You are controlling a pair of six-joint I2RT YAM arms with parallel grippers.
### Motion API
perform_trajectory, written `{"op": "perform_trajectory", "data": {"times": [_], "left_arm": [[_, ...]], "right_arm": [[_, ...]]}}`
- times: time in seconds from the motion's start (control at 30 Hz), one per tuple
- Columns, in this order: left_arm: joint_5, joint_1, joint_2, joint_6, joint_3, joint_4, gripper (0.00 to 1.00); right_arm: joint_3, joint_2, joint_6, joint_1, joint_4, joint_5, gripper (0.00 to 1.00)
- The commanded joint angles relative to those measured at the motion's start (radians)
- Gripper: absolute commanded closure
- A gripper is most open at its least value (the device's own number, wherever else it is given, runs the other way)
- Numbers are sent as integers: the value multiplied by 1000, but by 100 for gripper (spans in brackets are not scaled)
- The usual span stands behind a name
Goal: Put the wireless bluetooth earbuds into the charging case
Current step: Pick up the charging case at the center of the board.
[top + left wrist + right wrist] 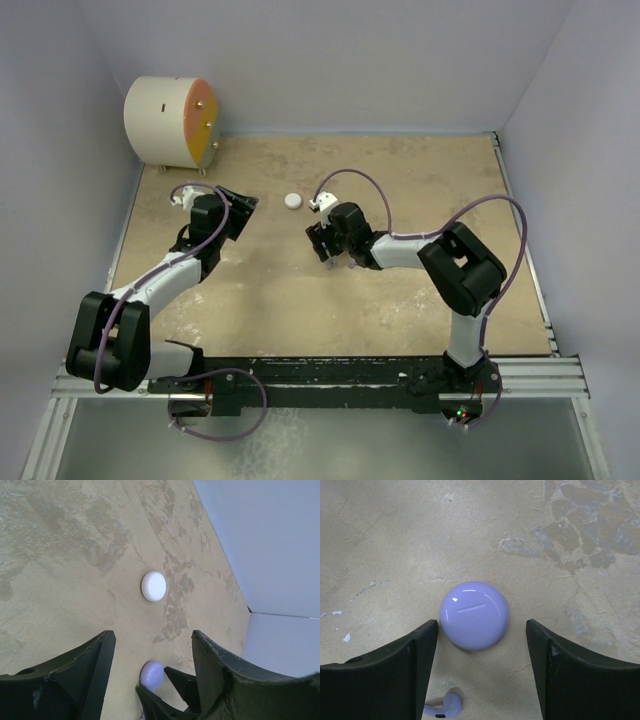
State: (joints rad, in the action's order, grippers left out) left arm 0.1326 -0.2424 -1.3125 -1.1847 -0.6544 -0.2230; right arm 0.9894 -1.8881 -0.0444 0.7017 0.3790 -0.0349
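The lilac charging case and a separate white puck lie on the tan table. The lilac case (474, 615) sits just ahead of my right gripper (481, 627), which is open, with the left fingertip (427, 635) close beside the disc. One lilac earbud (445, 707) lies on the table between these fingers, nearer the wrist. The white puck (291, 201) rests between the two arms. My left gripper (152, 637) is open and empty, pointing at the white puck (153, 586) and the lilac case (151, 675). From above, my right gripper (322, 245) hides the lilac case.
A big white drum with an orange face (170, 122) stands at the back left corner. Pale walls (260, 540) enclose the table on three sides. The right arm's dark fingers (170, 697) show low in the left wrist view.
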Motion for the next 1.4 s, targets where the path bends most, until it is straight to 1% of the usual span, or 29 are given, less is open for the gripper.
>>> {"op": "perform_trajectory", "data": {"times": [0.0, 0.17, 0.3, 0.43, 0.53, 0.6, 0.7, 0.77, 0.87, 0.9, 0.97, 1.13, 1.27, 1.37], "left_arm": [[-14, 6, 0, 9, -5, -52, 39], [-21, 7, -1, 9, -5, -55, 39], [-22, 6, -2, 10, -1, -58, 39], [-27, 6, 1, 8, 2, -59, 39], [-44, 6, -2, 7, 6, -69, 40], [-82, 6, -15, 12, 6, -94, 41], [-177, 3, -59, -9, 10, -156, 43], [-227, -12, -86, -28, 22, -207, 44], [-230, -65, -107, -32, 26, -233, 45], [-224, -83, -113, -34, 26, -236, 45], [-217, -112, -122, -46, 38, -268, 45], [-191, -131, -118, -107, 115, -439, 45], [-173, -147, -116, -110, 137, -495, 45], [-154, -164, -116, -103, 141, -523, 46]], "right_arm": [[41, -7, 26, 0, 37, 24, 28], [43, -30, 29, -1, 31, 15, 31], [45, -44, 27, -1, 30, 8, 38], [41, -43, 24, 0, 22, -25, 51], [22, -22, 22, -1, 39, -43, 64], [4, 2, 21, -1, 61, -46, 69], [-34, 65, 23, 0, 139, -24, 85], [-61, 117, 31, -1, 215, 18, 91], [-109, 159, 41, 0, 330, 87, 94], [-115, 163, 54, 0, 359, 107, 97], [-117, 157, 61, -1, 392, 153, 100], [-119, 123, 67, 0, 452, 214, 100], [-185, 146, 45, -1, 595, 274, 100], [-192, 150, 39, -1, 623, 291, 100]]}}
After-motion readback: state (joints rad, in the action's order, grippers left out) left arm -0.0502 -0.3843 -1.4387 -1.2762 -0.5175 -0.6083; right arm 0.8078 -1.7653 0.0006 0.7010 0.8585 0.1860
